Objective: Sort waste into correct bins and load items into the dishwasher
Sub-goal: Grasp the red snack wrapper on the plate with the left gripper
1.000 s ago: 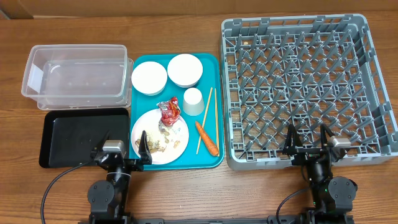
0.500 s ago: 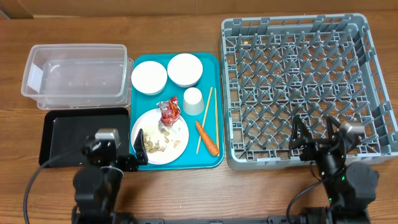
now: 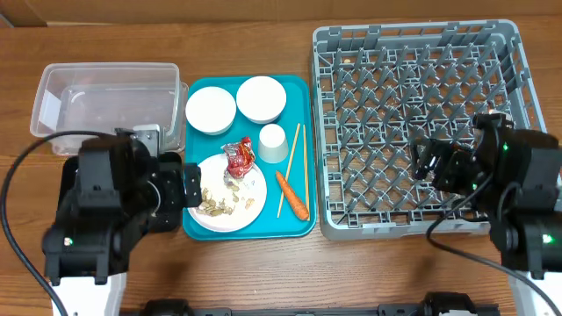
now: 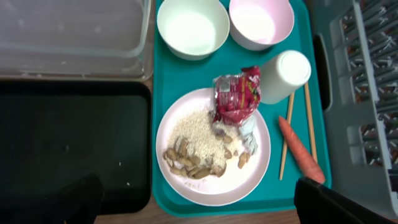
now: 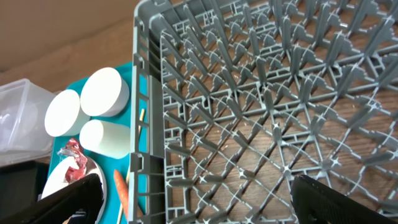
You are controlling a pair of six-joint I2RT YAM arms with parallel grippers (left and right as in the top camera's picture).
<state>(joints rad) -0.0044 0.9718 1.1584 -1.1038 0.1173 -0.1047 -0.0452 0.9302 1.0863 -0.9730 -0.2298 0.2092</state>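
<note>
as the left claw [image 4: 199, 205] and right claw [image 5: 199, 202] hover spread and empty, sorting looks unstarted; next the left should pinch the wrapper [image 4: 236, 96].

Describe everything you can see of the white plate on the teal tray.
The white plate is round, smooth and glossy-looking, and lies flat at the near end of the teal tray. It is dirty. A patch of white rice-like crumbs sits in the middle, tan peanut shells lie along its near side, and a crumpled red-and-silver wrapper rests over its far rim.
</note>
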